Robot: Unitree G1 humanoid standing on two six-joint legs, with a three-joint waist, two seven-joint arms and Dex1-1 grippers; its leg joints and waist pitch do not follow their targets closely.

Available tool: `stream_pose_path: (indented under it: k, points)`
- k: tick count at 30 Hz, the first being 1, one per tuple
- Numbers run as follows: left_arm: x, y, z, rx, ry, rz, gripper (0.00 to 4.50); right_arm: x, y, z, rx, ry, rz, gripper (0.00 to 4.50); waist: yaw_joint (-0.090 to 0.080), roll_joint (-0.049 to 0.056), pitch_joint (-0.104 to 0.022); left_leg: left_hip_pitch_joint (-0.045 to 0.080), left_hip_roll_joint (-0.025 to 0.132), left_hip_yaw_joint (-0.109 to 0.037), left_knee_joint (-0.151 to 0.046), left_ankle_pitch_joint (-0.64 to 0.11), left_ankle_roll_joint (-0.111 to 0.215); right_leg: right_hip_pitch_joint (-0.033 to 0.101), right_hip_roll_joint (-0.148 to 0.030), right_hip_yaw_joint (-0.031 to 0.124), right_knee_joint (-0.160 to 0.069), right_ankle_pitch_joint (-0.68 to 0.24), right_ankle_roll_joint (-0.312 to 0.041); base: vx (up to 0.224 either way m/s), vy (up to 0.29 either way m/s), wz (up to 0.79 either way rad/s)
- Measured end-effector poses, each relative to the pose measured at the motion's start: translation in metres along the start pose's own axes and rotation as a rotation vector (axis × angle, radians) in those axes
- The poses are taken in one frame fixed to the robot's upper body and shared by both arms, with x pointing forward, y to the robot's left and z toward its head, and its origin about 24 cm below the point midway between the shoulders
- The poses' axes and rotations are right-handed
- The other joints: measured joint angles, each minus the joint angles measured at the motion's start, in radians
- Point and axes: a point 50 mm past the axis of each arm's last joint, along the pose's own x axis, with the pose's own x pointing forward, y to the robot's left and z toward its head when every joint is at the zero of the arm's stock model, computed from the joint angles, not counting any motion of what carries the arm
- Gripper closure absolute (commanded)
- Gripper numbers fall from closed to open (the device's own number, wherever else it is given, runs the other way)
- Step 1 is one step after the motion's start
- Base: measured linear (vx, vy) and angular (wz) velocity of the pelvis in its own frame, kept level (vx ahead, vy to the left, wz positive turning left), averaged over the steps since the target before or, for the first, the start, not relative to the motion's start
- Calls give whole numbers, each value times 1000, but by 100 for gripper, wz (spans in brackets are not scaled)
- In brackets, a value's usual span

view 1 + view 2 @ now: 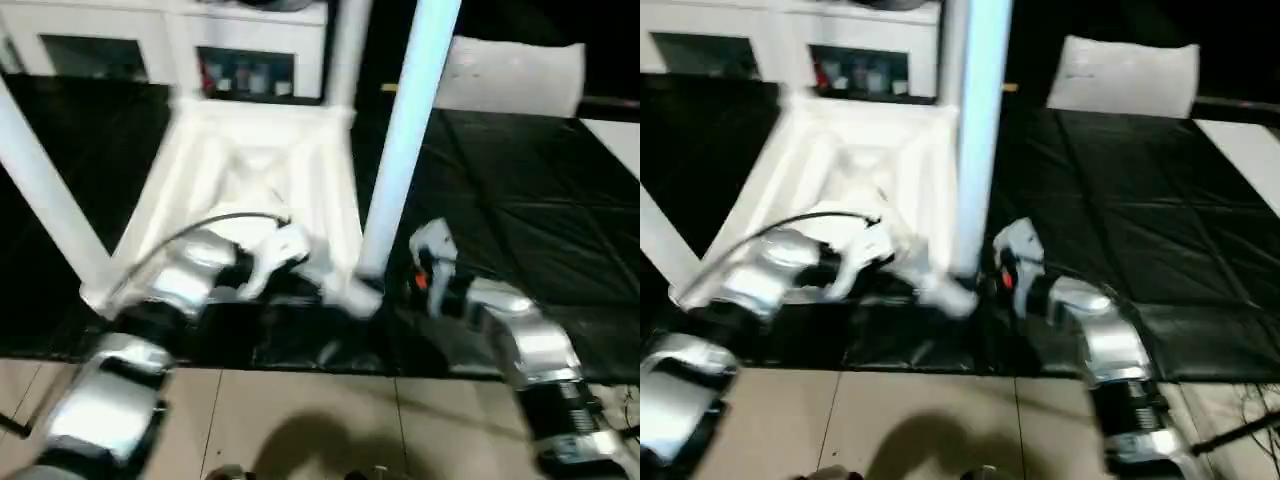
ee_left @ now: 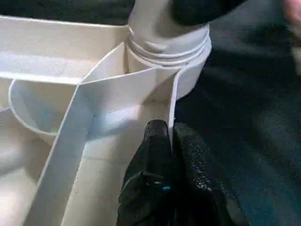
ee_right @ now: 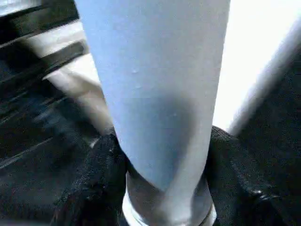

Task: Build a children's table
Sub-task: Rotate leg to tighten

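Lying upside down: the white tabletop (image 1: 250,170) rests on black floor mats (image 1: 520,200), ribbed underside facing up.
Legs: four white legs show in the head views. One leg (image 1: 405,140) rises from the near corner socket (image 2: 181,70) on the robot's right; a second leg (image 1: 45,200) slants up from the near left corner; a third leg (image 1: 345,50) stands at the far right corner, a fourth at the far left corner.
Left gripper (image 2: 171,141): its black fingers (image 2: 153,155) are pressed together on the thin rim wall of the tabletop, just beside the near right socket, one finger inside the rim and one outside.
Right gripper (image 3: 160,165): its fingers (image 3: 99,174) stand on either side of the near right leg, close to its threaded base, both pads against the tube.
Arms: the silver left forearm (image 1: 190,275) reaches across the tabletop; the right forearm (image 1: 520,335) comes in from the right side.
Surroundings: white glass-door cabinets (image 1: 245,65) stand behind, a flat white sheet (image 1: 510,75) lies at the far right, and pale floor tiles (image 1: 300,420) run along the near edge.
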Motion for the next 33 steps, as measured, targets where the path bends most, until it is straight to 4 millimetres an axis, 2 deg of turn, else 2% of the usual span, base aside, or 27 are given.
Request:
stream_pose_path:
  k: [2,3,9,10,12,14,18,21,28,29,33]
  points:
    - [12,-1,3,-46,-23,58,450,4,-2,0,23,-12,-115,250,-6,0,0,1,0,0,0,0,0,1,0,0,-1,0,0,0,0,0]
    - [18,-2,6,-69,-29,103,450,9,-3,1,34,-15,-197,250,-10,3,-2,1,-1,0,0,0,0,2,0,1,-1,0,0,0,0,0]
    - [36,-6,15,-98,-39,199,450,20,-3,5,81,-35,-400,251,-12,8,-5,2,-2,0,-2,0,0,3,-1,1,-2,-1,2,0,0,0]
    - [37,-6,16,-98,-38,205,450,21,-4,5,91,-41,-411,217,-12,8,-5,2,-2,0,-3,0,0,3,-1,1,-2,-1,2,0,0,0]
    - [38,-6,18,-96,-41,207,450,20,-4,6,91,-46,-415,217,-12,9,-5,2,-3,0,-3,0,0,3,-1,1,-2,-1,2,0,0,0]
    - [38,-6,19,-94,-42,207,450,20,-4,6,91,-51,-414,181,-12,9,-5,2,-3,0,-5,0,0,2,-1,1,-2,-1,2,0,0,0]
    - [38,-7,20,-84,-45,200,450,16,-5,7,80,-58,-386,148,-10,9,-5,1,-3,0,-8,0,0,1,-1,1,-2,-1,3,0,0,0]
    - [33,-7,20,-48,-48,163,450,5,-7,6,17,-50,-291,114,-8,9,-5,-4,-3,0,-11,0,0,-4,-1,1,-2,0,1,0,0,0]
    - [12,-5,12,51,-46,57,450,-9,-8,7,-90,-20,-63,56,-10,8,-4,-7,-1,0,-15,3,6,-10,2,0,-2,-2,0,0,0,0]
    - [9,-4,10,63,-43,46,450,-10,-8,8,-102,-15,-38,37,-9,8,-4,-7,-1,0,-15,3,6,-10,2,0,-2,-2,0,0,0,0]
    - [-3,-5,3,119,-29,-36,450,-15,-4,11,-141,-9,97,31,-5,7,-3,-9,-1,-1,-14,3,6,-10,2,0,-2,-2,-1,0,0,0]
